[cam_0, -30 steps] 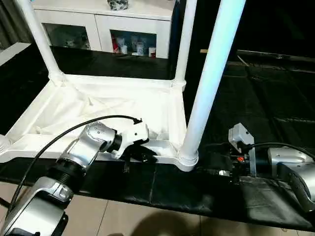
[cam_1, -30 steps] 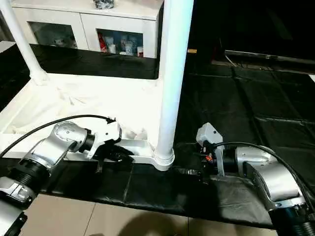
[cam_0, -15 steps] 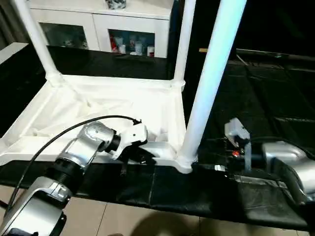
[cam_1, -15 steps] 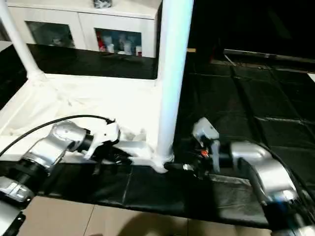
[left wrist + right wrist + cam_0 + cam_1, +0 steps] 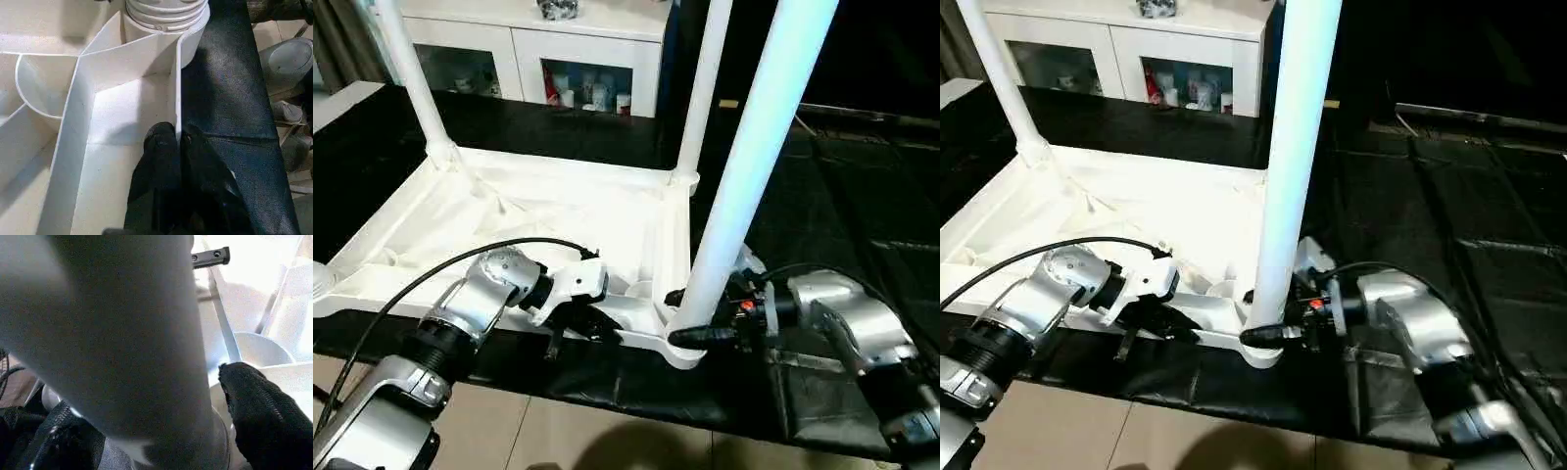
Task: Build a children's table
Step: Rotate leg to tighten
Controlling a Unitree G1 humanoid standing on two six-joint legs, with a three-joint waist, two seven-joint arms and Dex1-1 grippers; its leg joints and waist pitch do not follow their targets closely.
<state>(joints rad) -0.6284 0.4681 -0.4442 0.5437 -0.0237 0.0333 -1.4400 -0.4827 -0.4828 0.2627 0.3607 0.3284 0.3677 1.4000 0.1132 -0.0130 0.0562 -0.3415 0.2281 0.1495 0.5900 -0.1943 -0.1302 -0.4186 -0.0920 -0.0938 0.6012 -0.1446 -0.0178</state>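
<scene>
Black matting covers the work table, and on it lies the upturned white plastic rectangular table top (image 5: 509,211) with ribbed underside. Its near-right long white tapered round leg (image 5: 744,176) stands upright in the corner socket, directly between the spread fingers of the right gripper (image 5: 690,315), the nearer arm. The left gripper (image 5: 177,147) pinches the top's near rim wall. A second ago the right gripper sat well apart from the leg; now it straddles its base.
</scene>
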